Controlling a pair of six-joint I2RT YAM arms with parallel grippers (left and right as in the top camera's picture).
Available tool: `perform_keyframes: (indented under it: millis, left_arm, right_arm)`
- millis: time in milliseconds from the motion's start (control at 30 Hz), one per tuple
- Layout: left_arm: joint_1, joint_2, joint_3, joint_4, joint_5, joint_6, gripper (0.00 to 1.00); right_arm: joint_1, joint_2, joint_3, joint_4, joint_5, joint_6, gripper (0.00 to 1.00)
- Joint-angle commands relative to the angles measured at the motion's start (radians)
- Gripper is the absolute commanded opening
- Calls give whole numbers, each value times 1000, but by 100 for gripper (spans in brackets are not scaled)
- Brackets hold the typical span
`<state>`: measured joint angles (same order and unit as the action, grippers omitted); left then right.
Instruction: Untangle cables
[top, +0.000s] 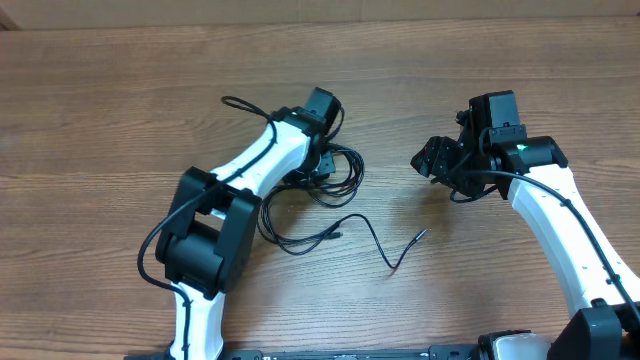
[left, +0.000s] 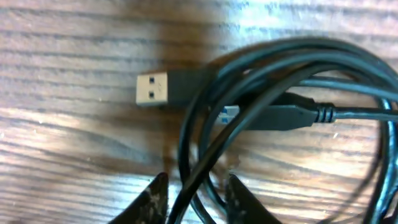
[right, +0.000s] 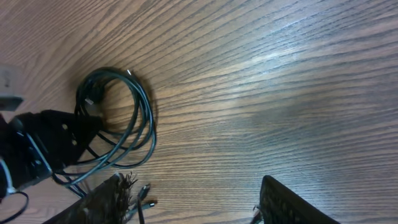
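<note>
The cables (top: 347, 176) lie in a tangled coil of thin black loops mid-table. One loose cord trails right to a small plug (top: 419, 236). My left gripper (top: 322, 166) is down on the coil's left side. In the left wrist view two cable strands (left: 199, 186) cross between its fingertips (left: 157, 200), which stand narrowly apart around them, so the left gripper (left: 196, 202) is still open. A USB plug (left: 153, 88) and a second plug (left: 280, 116) lie just beyond. My right gripper (top: 430, 160) hovers right of the coil (right: 121, 118), and in its wrist view the right gripper (right: 199, 205) is open and holds nothing.
The table (top: 120, 110) is brown wood grain, and its back edge runs along the top of the overhead view. Two small plug ends (right: 147, 194) lie by my right gripper's left finger. My left arm's bulky black joint (top: 205, 235) sits front-left of the coil.
</note>
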<state>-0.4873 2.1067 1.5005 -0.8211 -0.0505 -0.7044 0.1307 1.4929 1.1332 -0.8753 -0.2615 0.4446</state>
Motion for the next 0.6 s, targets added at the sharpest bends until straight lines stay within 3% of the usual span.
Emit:
perform_keyframes:
  millis: [0, 33, 200, 400, 567]
  left_arm:
    - [-13, 14, 8, -18, -64, -17, 10]
    - [-13, 14, 8, -18, -64, -16, 4]
    - [-10, -6, 36, -32, -68, 56, 4]
    - [-11, -88, 177, -100, -129, 124, 4]
    - [-11, -189, 278, -110, -29, 217, 4]
  right_arm:
    - [-3, -24, 27, 1, -11, 0, 66]
    - [-3, -24, 27, 1, -11, 0, 66]
    - [-3, -23, 27, 1, -11, 0, 73]
    - [-3, -23, 27, 3, -20, -8, 75]
    - [-2, -23, 27, 47, -98, -96, 76]
